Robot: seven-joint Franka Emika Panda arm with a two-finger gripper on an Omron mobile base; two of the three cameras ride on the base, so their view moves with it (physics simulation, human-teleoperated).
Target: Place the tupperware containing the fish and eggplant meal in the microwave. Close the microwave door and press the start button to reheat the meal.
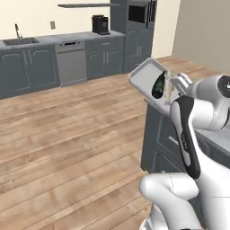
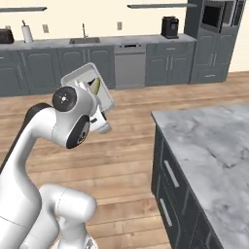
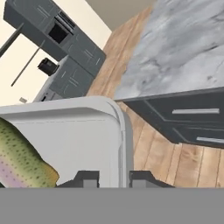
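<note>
The tupperware (image 1: 146,74) is held up in the air beside the island counter (image 2: 209,141), steeply tilted, with the fish and eggplant meal (image 1: 158,86) lying inside it. The gripper (image 3: 114,177) is closed on its rim, one finger on each side of the wall. I think the food could slide out because of this tilt. The arm is folded with the elbow high, and the microwave (image 1: 138,12) is far across the kitchen.

Even, bright, flat rendered light with no visible source. Soft sheen on the wooden floor (image 1: 67,134) and marble counter (image 2: 214,146); hardly any shadows. All views slightly soft and pixelated, without edge distortion.
</note>
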